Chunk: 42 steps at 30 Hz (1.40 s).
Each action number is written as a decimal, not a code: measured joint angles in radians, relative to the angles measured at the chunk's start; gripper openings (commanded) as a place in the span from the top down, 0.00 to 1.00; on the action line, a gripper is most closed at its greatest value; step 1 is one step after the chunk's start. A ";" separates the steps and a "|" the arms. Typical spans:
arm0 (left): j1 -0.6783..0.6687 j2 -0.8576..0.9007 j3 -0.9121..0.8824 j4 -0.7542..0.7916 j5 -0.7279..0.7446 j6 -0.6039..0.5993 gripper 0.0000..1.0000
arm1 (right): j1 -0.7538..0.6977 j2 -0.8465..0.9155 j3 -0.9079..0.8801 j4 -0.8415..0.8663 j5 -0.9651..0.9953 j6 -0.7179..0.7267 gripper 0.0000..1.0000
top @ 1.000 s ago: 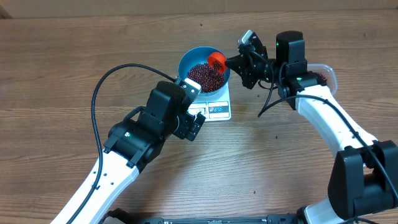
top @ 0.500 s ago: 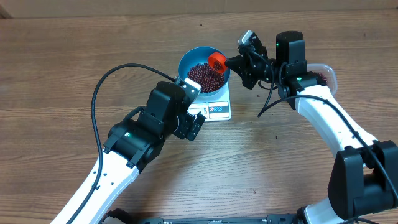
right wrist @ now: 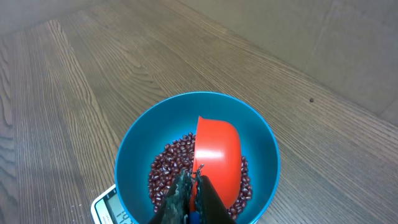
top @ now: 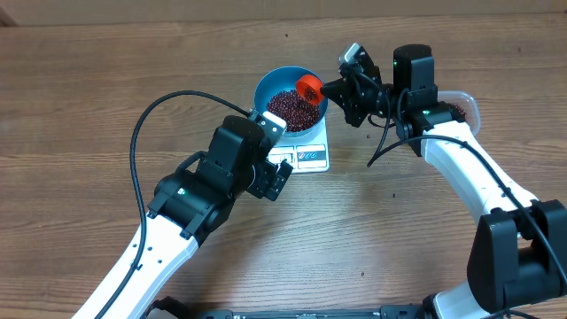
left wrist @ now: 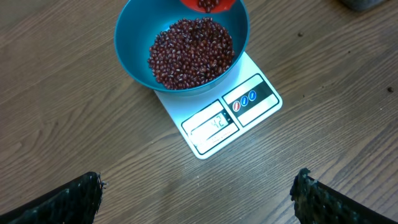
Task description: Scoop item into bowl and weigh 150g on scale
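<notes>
- Table (top: 80, 80): brown wood-grain top that carries everything listed.
- Cable (top: 142, 124): black loop rising from the left arm, left of centre.
- Left gripper (left wrist: 199, 202): jaws spread wide and holding nothing. It hangs over bare table just in front of the scale, and its two dark fingertips (left wrist: 78, 199) show at the lower corners of the left wrist view.
- Scale (left wrist: 249, 102): flat, white and rectangular, lying on the table at centre. The display and button panel face the left gripper, and the digits are too blurred to read.
- Bowl (top: 264, 89): round, bright blue and upright, standing on the far part of the scale.
- Beans (left wrist: 189, 53): dark maroon pile filling the bottom of the bowl.
- Scoop (right wrist: 217, 152): small and orange-red, tilted over the bowl's right side above the beans, with a few beans showing inside it.
- Right gripper (right wrist: 193, 196): jaws pinched together on the scoop's handle, just right of the bowl.
- Tub (top: 467, 106): clear plastic, far right, partly hidden behind the right arm, with dark beans inside.
</notes>
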 measured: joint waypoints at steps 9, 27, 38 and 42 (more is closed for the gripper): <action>0.000 0.000 0.000 0.000 0.000 0.000 0.00 | 0.000 0.000 0.000 0.000 0.000 0.000 0.96; 0.000 0.000 0.000 0.000 0.000 0.000 0.00 | 0.000 0.000 0.000 0.019 0.037 -0.058 0.96; 0.000 0.000 0.000 0.000 0.000 0.000 0.01 | 0.007 0.001 0.000 -0.009 0.037 -0.075 0.96; 0.000 0.000 0.000 0.000 0.000 0.000 0.00 | 0.007 0.001 0.000 0.001 0.040 -0.076 0.96</action>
